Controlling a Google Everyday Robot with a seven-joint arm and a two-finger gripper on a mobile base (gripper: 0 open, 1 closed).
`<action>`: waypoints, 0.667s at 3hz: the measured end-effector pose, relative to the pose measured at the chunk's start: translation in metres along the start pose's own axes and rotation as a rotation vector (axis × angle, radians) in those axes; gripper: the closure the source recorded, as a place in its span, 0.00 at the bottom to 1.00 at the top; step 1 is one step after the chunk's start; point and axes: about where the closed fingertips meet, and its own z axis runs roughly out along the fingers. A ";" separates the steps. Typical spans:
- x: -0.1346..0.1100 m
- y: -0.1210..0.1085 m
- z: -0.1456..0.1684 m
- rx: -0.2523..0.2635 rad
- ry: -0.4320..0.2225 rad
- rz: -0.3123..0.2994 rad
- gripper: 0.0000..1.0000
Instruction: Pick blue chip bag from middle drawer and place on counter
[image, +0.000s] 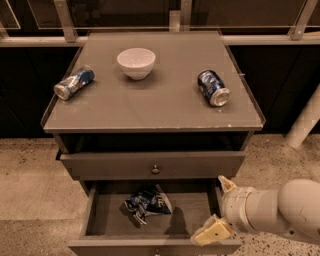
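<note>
The blue chip bag (147, 203) lies crumpled on the floor of the open middle drawer (100, 220), left of its centre. My gripper (219, 208) is at the drawer's right end, to the right of the bag and apart from it. Its two cream fingers (212, 232) are spread open with nothing between them. The counter (160, 107) is the grey-brown cabinet top above the drawers.
On the counter stand a white bowl (136, 62) at the back centre, a drink can (74, 82) lying at the left and another drink can (214, 88) lying at the right. A shut drawer front with a small knob (155, 169) sits above the open drawer. A white post (305, 126) stands at the right.
</note>
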 end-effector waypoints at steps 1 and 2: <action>-0.001 0.001 0.040 0.028 -0.055 -0.014 0.00; -0.003 0.001 0.076 -0.007 -0.083 -0.011 0.00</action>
